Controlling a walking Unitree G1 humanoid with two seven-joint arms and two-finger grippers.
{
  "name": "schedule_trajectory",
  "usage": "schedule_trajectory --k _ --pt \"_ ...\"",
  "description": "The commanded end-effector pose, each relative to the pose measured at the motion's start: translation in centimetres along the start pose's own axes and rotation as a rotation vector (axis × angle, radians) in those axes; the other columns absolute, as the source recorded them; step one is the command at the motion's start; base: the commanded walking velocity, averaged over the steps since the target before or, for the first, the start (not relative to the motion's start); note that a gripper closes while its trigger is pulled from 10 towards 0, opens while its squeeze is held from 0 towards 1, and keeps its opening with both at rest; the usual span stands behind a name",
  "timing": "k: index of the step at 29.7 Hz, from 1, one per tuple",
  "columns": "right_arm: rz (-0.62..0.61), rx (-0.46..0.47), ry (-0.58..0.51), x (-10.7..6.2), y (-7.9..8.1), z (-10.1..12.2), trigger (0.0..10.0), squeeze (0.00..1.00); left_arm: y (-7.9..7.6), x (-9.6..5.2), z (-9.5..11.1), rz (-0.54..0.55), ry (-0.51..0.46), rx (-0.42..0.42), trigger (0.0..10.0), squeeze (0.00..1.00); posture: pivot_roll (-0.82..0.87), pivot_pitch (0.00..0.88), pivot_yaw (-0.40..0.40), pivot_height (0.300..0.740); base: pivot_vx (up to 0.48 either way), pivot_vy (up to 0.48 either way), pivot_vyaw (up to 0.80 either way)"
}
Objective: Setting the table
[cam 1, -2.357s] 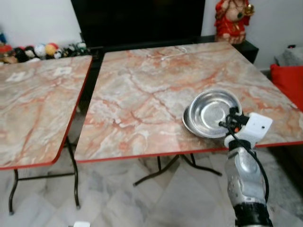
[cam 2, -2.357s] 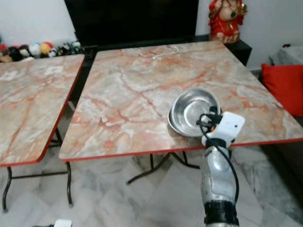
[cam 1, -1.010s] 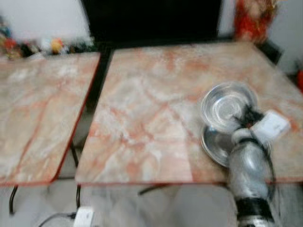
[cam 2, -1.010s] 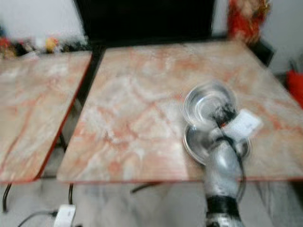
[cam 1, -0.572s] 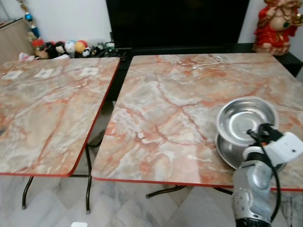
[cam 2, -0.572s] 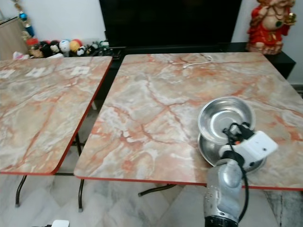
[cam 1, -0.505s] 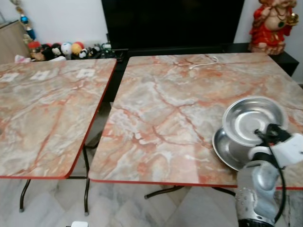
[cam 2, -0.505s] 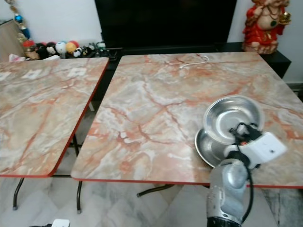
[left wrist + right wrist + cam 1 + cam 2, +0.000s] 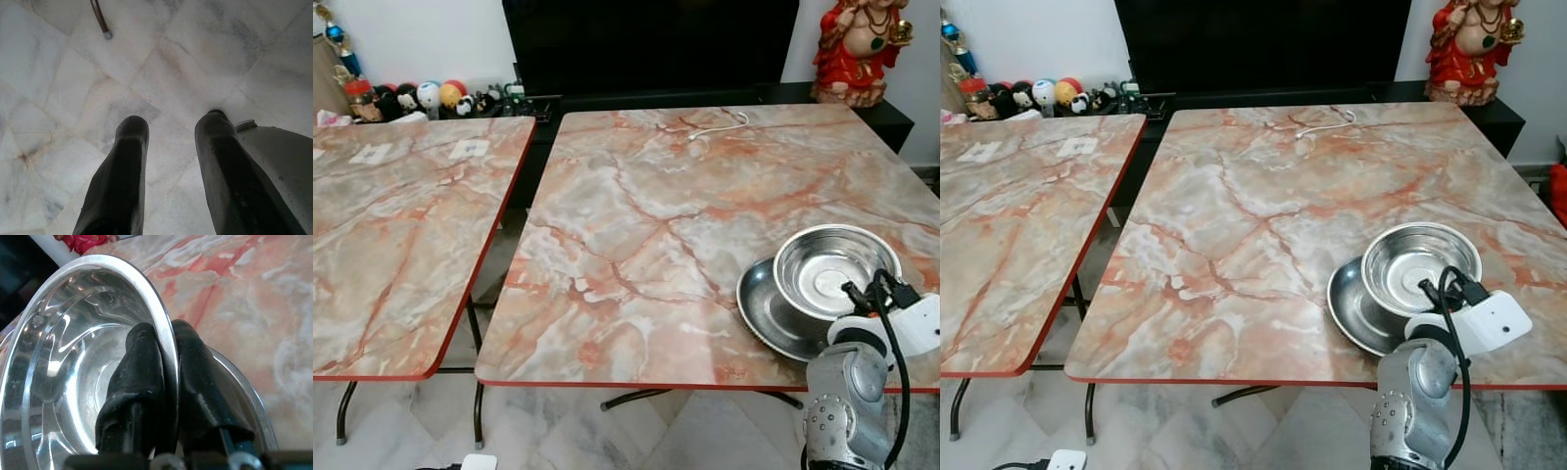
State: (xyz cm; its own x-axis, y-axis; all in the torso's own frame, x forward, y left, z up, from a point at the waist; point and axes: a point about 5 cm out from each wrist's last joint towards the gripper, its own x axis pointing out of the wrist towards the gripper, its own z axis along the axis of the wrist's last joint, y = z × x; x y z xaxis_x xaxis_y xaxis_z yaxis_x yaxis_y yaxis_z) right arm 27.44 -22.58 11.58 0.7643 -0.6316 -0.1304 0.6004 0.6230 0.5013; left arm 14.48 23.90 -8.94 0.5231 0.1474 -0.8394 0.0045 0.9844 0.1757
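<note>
1. Since half a second ago, the bowl [image 9: 835,270] has come lower and sits more squarely over the plate [image 9: 766,306]; the whole scene has also slid slightly, which is the camera's own movement.
2. Right gripper [image 9: 165,352] is clenched on the bowl's rim, one black finger [image 9: 139,362] inside the bowl and the other outside, the thin steel edge pinched between them.
3. Bowl and plate are both shiny steel. The bowl overlaps the plate on its 2 o'clock side, so the plate's bare rim shows as a crescent from about 6 to 11 o'clock of the bowl.
4. Whether the bowl rests on the plate or hangs just above it cannot be told.
5. Both dishes lie at the 4 o'clock corner of the right table [image 9: 636,206], near its red front edge.
6. At the table's 12 o'clock edge lies a white cable [image 9: 717,127].
7. A second marble-patterned table [image 9: 391,225] stands at 9 o'clock, apart from the first by a narrow gap, with two white paper slips [image 9: 468,149] on its far part.
8. Beyond the tables, a dark screen [image 9: 646,44] is at 12 o'clock, a red figurine [image 9: 854,44] at 1 o'clock, and a row of small toys [image 9: 421,96] at 11 o'clock.
9. Left gripper [image 9: 168,125] hangs over the pale marble floor [image 9: 161,58], its fingers apart and empty.
</note>
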Motion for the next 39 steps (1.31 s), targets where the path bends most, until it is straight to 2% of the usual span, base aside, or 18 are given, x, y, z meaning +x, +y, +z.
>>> schedule_trajectory --k 1,13,15,26,28,29,30,39 --pt "0.000 0.018 0.021 -0.3 0.5 -0.2 10.0 0.00 0.3 -0.1 -0.4 0.004 0.014 0.022 10.0 0.00 -0.14 0.000 0.055 0.740 0.000 0.000 0.00" --pt "-0.033 0.042 0.096 -0.7 0.2 -1.4 10.0 0.00 0.1 0.0 -0.2 -0.002 0.008 0.023 10.0 0.00 -0.14 0.000 0.052 0.740 0.000 0.000 0.00" --pt "-0.039 0.075 0.127 -0.7 0.3 -1.8 10.0 0.00 0.1 0.0 -0.1 -0.001 0.006 0.020 10.0 0.00 -0.14 0.000 0.050 0.740 0.000 0.000 0.00" --pt "-0.053 0.073 0.178 -1.2 0.1 -2.6 10.0 0.00 0.2 0.0 -0.1 0.002 0.006 0.017 10.0 0.00 -0.14 0.000 0.050 0.740 0.000 0.000 0.00" --pt "-0.043 0.074 0.180 -1.2 0.2 -2.6 10.0 0.06 0.2 0.0 -0.1 0.002 0.005 0.016 10.0 0.00 -0.14 0.000 0.050 0.740 0.000 0.000 0.00" --pt "-0.038 0.074 0.178 -1.2 0.3 -2.5 10.0 0.22 0.2 0.0 0.0 0.001 0.005 0.016 10.0 0.00 -0.14 0.000 0.048 0.740 0.000 0.000 0.00" --pt "-0.037 0.070 0.178 -1.2 0.4 -2.5 10.0 0.31 0.1 0.0 0.0 0.001 0.004 0.014 10.0 0.00 -0.15 0.000 0.047 0.740 0.000 0.000 0.00" --pt "-0.040 0.069 0.192 -1.2 0.4 -2.6 10.0 0.36 0.1 0.0 0.1 0.001 0.003 0.009 10.0 0.00 -0.14 0.000 0.046 0.740 0.000 0.000 0.00"
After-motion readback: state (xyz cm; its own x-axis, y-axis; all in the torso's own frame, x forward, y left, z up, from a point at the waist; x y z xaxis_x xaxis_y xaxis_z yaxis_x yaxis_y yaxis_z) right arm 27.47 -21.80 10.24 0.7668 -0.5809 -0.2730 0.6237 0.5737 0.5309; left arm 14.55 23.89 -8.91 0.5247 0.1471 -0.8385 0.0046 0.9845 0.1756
